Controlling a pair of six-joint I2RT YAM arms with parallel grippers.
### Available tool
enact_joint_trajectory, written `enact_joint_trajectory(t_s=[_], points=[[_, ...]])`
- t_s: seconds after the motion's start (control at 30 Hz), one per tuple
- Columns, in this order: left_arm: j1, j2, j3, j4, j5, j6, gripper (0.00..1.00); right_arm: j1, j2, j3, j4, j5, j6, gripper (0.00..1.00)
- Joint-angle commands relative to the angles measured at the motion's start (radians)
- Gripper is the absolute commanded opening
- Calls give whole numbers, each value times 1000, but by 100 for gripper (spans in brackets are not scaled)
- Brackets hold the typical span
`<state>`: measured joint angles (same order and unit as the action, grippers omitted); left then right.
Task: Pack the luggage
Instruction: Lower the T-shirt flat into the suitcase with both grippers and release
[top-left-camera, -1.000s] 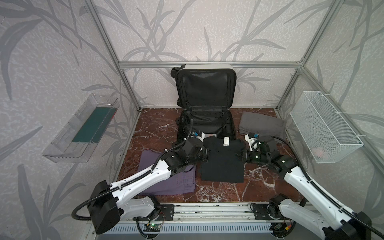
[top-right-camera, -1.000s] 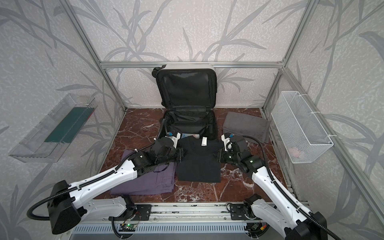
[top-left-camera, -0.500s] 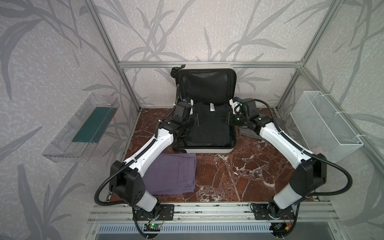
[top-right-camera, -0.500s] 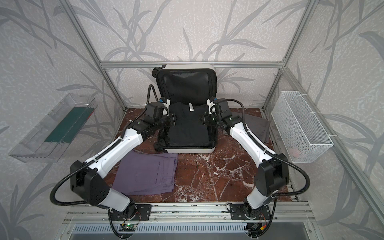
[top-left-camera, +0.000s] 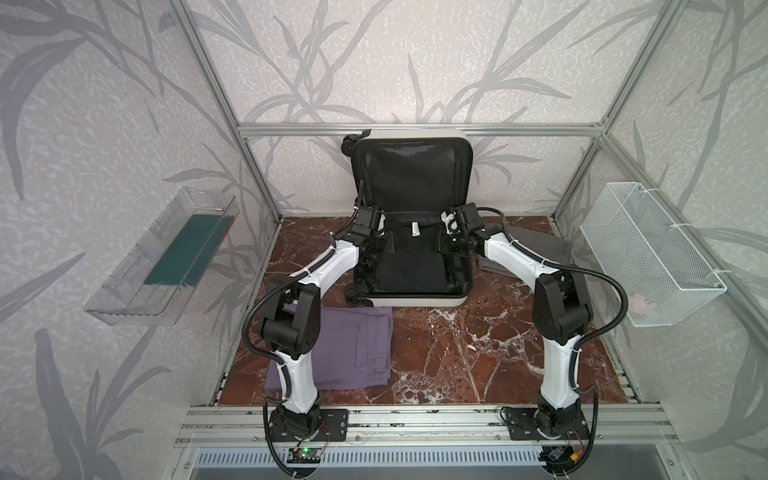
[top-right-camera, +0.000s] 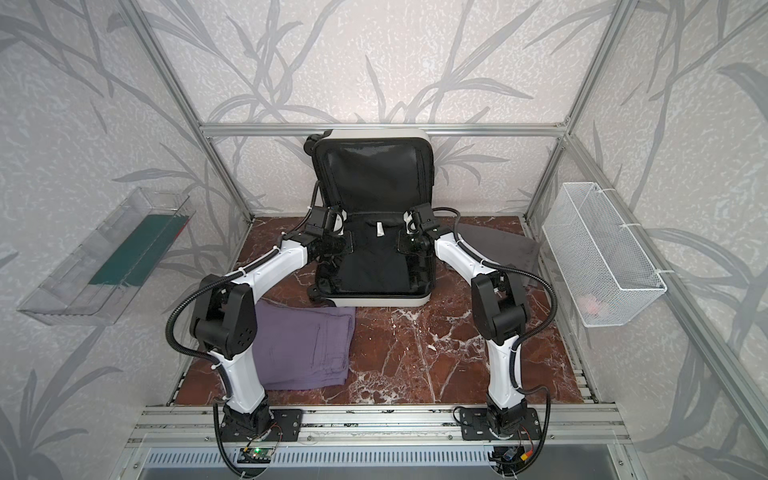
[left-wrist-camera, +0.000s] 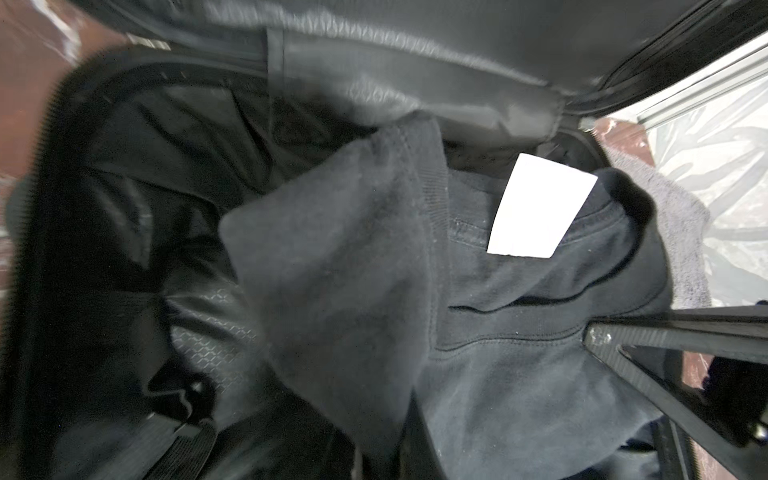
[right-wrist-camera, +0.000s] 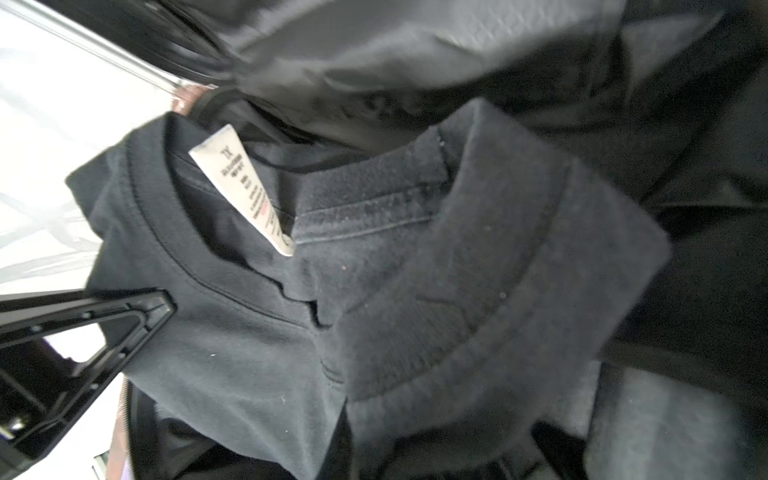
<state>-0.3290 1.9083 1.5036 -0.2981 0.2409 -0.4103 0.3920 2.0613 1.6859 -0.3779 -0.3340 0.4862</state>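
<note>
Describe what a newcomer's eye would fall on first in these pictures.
The open white suitcase stands out at the back of the marble floor. The left hand and right hand each pinch a black shirt near its collar, its body draped into the suitcase. A folded purple garment lies in front, on the left.

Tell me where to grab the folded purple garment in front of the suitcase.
Probably the edge nearest the luggage, pinched at its corners from straight above: the purple garment lies flat and folded on the table, with no raised part to grab.
</note>
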Motion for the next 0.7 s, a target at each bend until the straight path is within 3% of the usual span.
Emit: enact_joint_trajectory(t_s=[0.0, 0.13, 0.27, 0.33, 0.4, 0.43, 0.6, 0.67], points=[[14, 37, 19, 46, 25, 19, 0, -16, 42, 21, 55, -18, 7, 0], [35, 85, 31, 41, 19, 22, 0, -26, 107, 61, 63, -43, 19, 5], [56, 117, 35, 36, 17, 21, 0, -31, 165, 129, 24, -38, 18, 24], [66, 127, 42, 26, 20, 22, 15, -33, 182, 167, -14, -33, 8, 37], [75, 131, 55, 1, 20, 23, 42, -35, 178, 194, -59, -20, -16, 46], [79, 129, 63, -9, 17, 26, 50, -35, 167, 194, -68, -10, -24, 48], [87, 73, 82, -28, 15, 44, 72, -39, 65, 149, -65, 46, -35, 51], [86, 52, 93, -28, 38, 40, 74, -38, 45, 147, -67, 42, -32, 51]])
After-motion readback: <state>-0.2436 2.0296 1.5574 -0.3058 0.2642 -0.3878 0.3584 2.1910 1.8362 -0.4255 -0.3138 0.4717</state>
